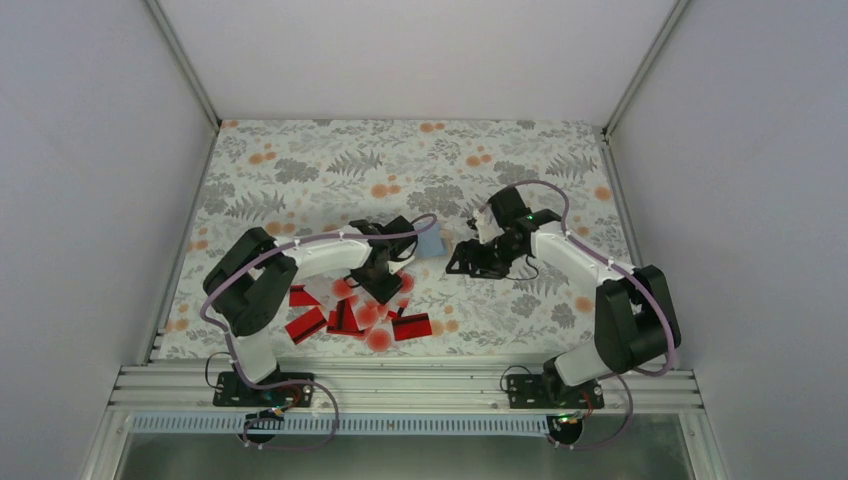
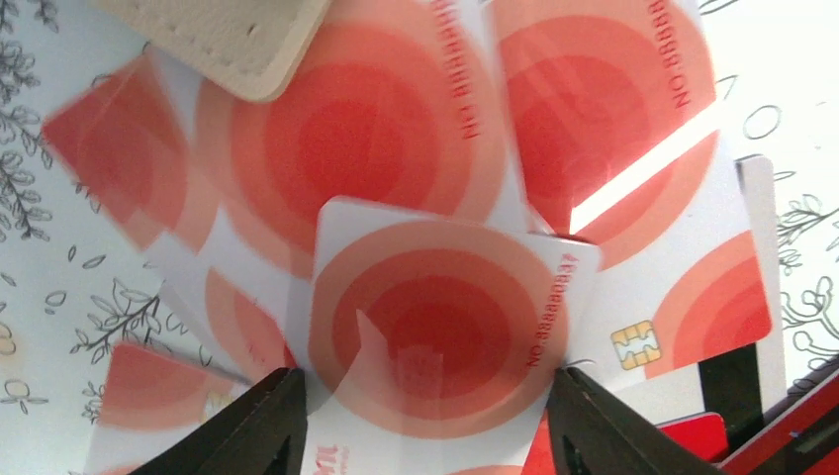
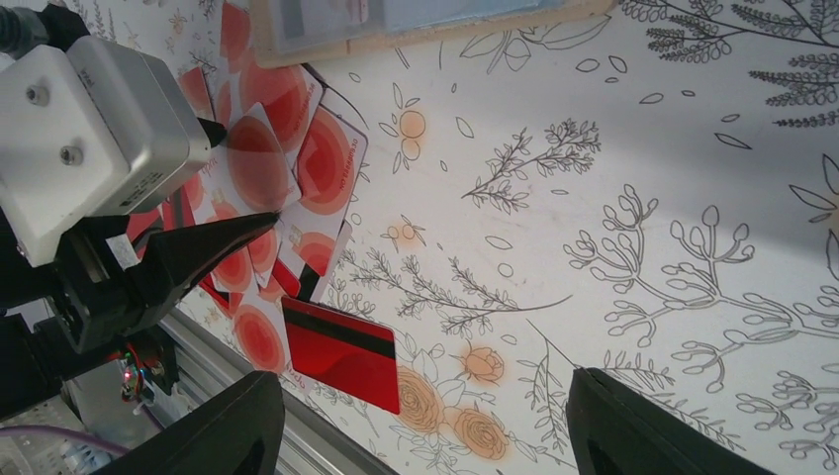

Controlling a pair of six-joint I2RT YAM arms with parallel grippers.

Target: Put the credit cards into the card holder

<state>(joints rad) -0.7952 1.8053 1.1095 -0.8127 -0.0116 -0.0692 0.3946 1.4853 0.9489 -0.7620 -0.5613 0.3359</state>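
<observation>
Several credit cards (image 1: 360, 315) lie in an overlapping heap near the table's front, some red with a black stripe, some white with red dots. My left gripper (image 1: 385, 283) is down in the heap. In the left wrist view its two fingers press on the side edges of one red-dot card (image 2: 440, 327), which sits above the others. The card holder (image 1: 430, 243) lies open just beyond the heap, its blue inner face up. Its tan corner (image 2: 237, 40) and its edge (image 3: 425, 20) also show. My right gripper (image 1: 468, 262) hovers open to its right, with nothing between its fingers.
A red striped card (image 3: 341, 351) lies at the heap's near edge, close to the metal rail (image 1: 400, 385) along the table front. The flowered cloth (image 1: 300, 170) covers the table. White walls close in the left, right and back.
</observation>
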